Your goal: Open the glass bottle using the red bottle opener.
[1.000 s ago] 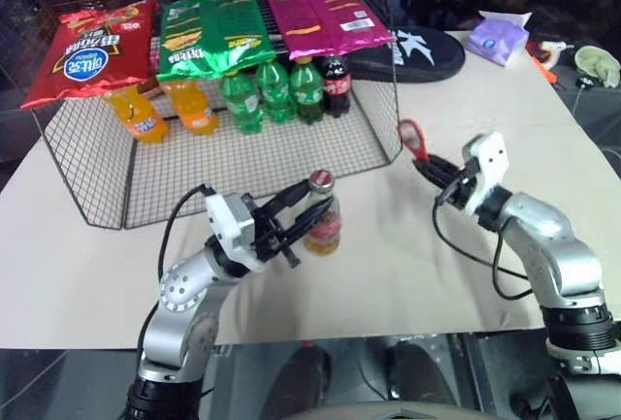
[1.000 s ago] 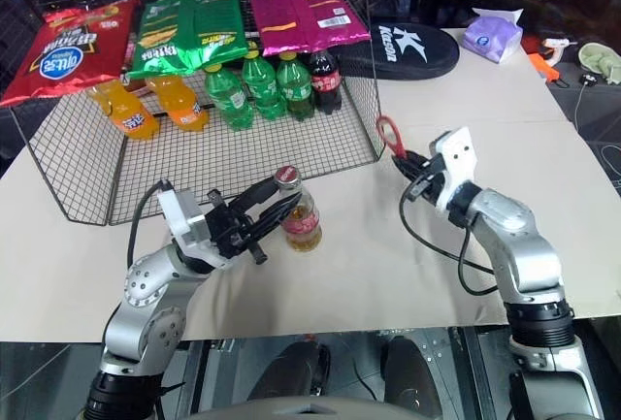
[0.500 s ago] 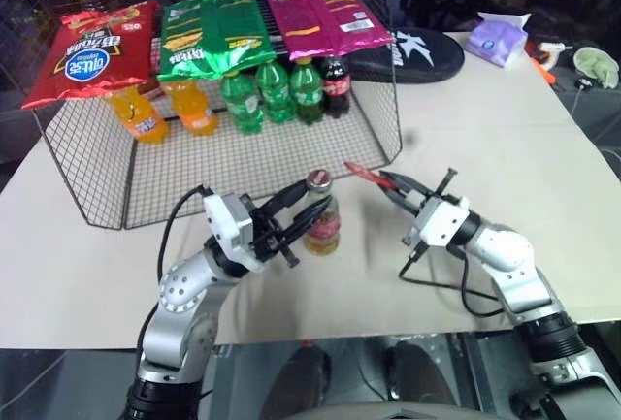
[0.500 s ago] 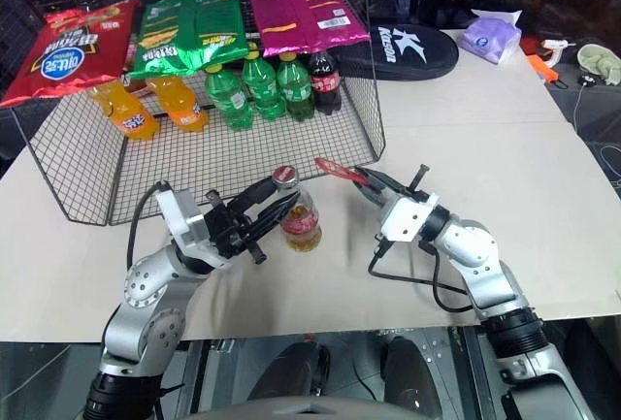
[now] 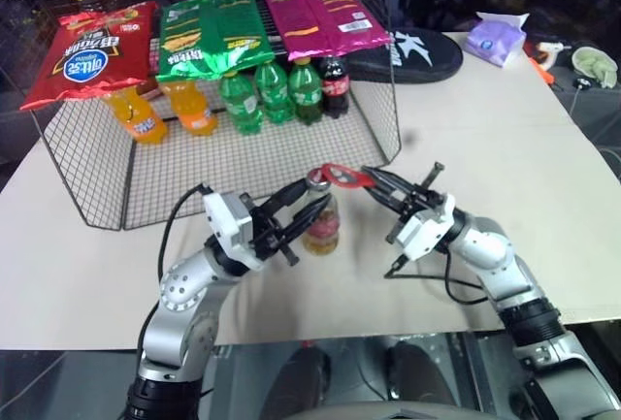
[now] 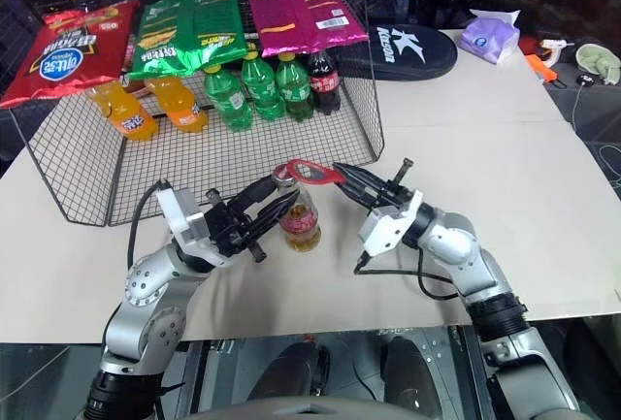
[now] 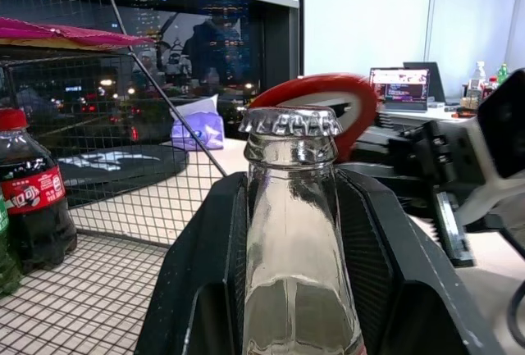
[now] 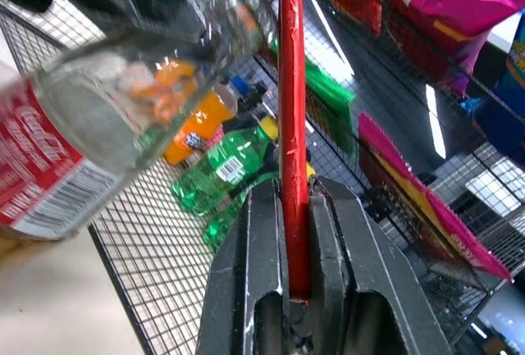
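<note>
1. Both grippers sit over the middle of the table (image 5: 543, 177), fingers pointing toward each other. The left gripper (image 5: 303, 214) has its two black fingers (image 7: 394, 240) partly spread, one on each side of the glass bottle's neck. The right gripper (image 5: 380, 183) has its fingers pressed together on the slim handle of the red bottle opener (image 5: 342, 174).
2. Behind them stands the wire basket (image 5: 107, 153), with a red chip bag (image 5: 87, 51), a green chip bag (image 5: 213, 32) and a pink chip bag (image 5: 325, 15) laid across its top. Orange soda bottles (image 5: 165, 110), green soda bottles (image 5: 272, 90) and a dark cola bottle (image 5: 336, 82) stand inside along the back.
3. The glass bottle (image 5: 321, 218) stands upright on the table just in front of the basket, between the two grippers, amber liquid low in it and its crown cap (image 7: 291, 120) on.
4. The opener's oval ring head (image 7: 328, 105) lies at the cap, just behind it in the left wrist view; whether it touches cannot be told.
</note>
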Controlling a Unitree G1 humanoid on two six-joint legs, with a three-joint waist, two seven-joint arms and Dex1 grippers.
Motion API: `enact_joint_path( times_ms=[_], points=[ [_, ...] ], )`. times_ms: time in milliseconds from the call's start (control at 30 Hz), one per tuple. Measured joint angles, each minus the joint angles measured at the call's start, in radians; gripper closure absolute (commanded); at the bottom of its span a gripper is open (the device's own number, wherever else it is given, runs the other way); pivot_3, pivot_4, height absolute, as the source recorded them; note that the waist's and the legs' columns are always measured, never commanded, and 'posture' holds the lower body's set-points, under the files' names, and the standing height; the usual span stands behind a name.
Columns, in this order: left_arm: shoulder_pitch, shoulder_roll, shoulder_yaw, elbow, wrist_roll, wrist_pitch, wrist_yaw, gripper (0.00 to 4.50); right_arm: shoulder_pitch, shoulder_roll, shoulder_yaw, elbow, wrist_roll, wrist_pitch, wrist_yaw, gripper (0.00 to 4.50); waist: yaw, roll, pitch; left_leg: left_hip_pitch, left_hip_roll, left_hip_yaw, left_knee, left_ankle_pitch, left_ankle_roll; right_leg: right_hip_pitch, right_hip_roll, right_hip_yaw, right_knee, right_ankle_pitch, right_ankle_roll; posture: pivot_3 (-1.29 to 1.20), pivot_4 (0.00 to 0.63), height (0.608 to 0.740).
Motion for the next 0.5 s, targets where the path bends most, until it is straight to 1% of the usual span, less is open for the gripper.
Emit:
enact_joint_path(
  times_ms=[200,500],
  points=[
    [-0.006,-0.001,0.001,0.011,-0.007,-0.001,-0.003,3.41,-0.066,0.005,0.024,0.099,-0.035,-0.079,-0.046,4.50,-0.001,0.000,0.000,0.001,0.000,0.002,0.000,0.000,0.000,0.000,0.000,0.002,0.001,0.000,0.000,0.00,0.150,0.740],
    [-0.008,-0.001,0.000,0.015,-0.007,-0.001,-0.009,3.41,-0.101,-0.003,0.053,0.145,-0.068,-0.150,-0.082,4.50,-0.001,0.000,-0.001,0.002,0.000,0.003,-0.001,0.000,0.000,0.000,0.000,0.004,0.002,0.000,0.000,0.00,0.150,0.740]
  ],
)
